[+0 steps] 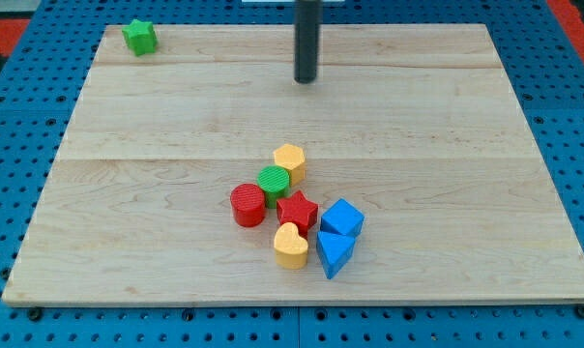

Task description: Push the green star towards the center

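The green star (138, 37) lies near the top left corner of the wooden board (128, 193). My tip (305, 80) is the lower end of a dark rod coming down at the view's top middle. It stands well to the right of the green star and apart from it. It is also well above the cluster of blocks in the lower middle.
A cluster sits in the lower middle: a yellow hexagon (290, 161), a green cylinder (274, 182), a red cylinder (248, 205), a red star (297, 210), a yellow heart (290, 246), a blue cube-like block (342, 218) and a blue triangular block (334, 253). Blue pegboard (21, 116) surrounds the board.
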